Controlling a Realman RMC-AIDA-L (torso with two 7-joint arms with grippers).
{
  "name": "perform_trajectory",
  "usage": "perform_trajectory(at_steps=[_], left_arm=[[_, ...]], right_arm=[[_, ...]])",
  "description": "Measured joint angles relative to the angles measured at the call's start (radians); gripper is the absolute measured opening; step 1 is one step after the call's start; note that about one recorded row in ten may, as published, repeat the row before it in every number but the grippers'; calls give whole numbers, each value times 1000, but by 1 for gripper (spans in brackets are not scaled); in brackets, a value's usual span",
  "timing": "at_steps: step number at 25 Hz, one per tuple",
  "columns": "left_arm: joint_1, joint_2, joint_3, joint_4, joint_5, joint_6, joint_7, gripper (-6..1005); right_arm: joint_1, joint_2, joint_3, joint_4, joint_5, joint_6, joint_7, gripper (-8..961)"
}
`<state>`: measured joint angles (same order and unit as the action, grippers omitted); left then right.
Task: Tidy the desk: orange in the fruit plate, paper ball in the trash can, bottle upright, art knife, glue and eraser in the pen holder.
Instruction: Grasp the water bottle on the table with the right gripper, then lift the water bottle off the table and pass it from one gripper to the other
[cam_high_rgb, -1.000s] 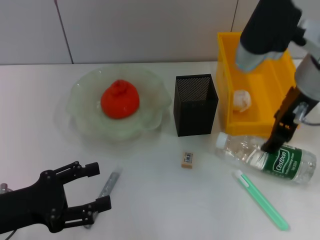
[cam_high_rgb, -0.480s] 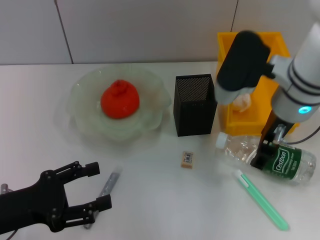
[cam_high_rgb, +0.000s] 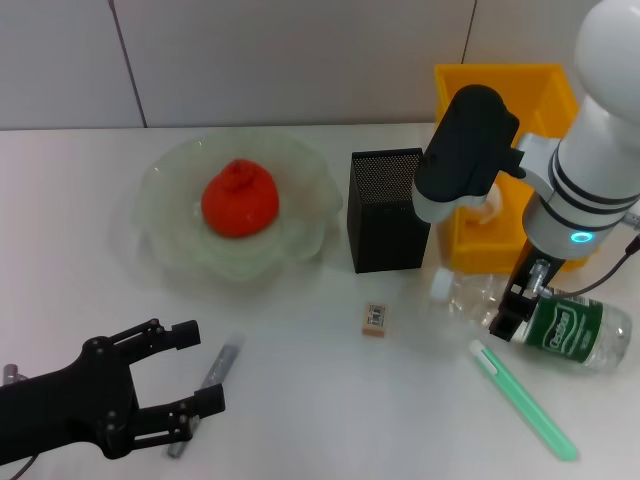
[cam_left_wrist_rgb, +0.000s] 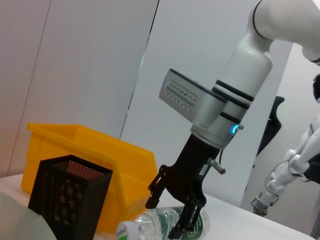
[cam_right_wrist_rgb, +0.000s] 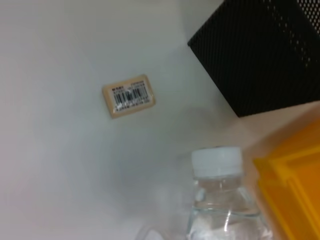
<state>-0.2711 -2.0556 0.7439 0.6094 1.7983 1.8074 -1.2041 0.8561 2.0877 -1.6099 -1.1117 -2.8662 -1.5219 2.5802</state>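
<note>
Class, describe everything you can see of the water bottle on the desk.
The bottle is small, clear plastic, with a green label and white cap. It lies on its side on the white desk before the trash can, cap toward the pen holder. The right gripper is open, its fingers straddling the bottle's body. The glue lies near it.

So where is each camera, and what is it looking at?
Head view: on the robot's head, looking down at the table; shows the orange in the fruit plate, the open left gripper and the right gripper over the lying bottle.
Left wrist view: low on the left arm, looking across; shows the right gripper straddling the bottle.
Right wrist view: on the right arm, looking down at the bottle and eraser; no gripper shows.
All three share the bottle and pen holder.
</note>
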Motion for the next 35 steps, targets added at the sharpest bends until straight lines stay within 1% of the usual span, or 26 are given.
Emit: perform_trajectory(at_steps=[7,13,17,26,29,31,35], left_arm=[[-4,0,0,-1,0,-3,0,863],[-6,-1,0,-1,-1,-4,0,863],[-7,-2,0,-1,0,-10,0,863],[-8,-2,0,-1,4,-11,0,863],[-8,-2,0,-1,3,-11,0,863],[-8,-1,0,-1,1,-9,0,863],[-8,0,0,-1,0,-9,0,864]], right_arm=[[12,1,0,79,2,51,5,814],[37,1,5,173,10,98,6,807],[38,1,5,184,18,113,6,802],[27,0,-1,167,19,109,0,792],[4,0,3,130,19,100,-1,788],[-29,-1,8,65,21,80,-2,787],[-121,-5,11,-124,56,25,-11,787]])
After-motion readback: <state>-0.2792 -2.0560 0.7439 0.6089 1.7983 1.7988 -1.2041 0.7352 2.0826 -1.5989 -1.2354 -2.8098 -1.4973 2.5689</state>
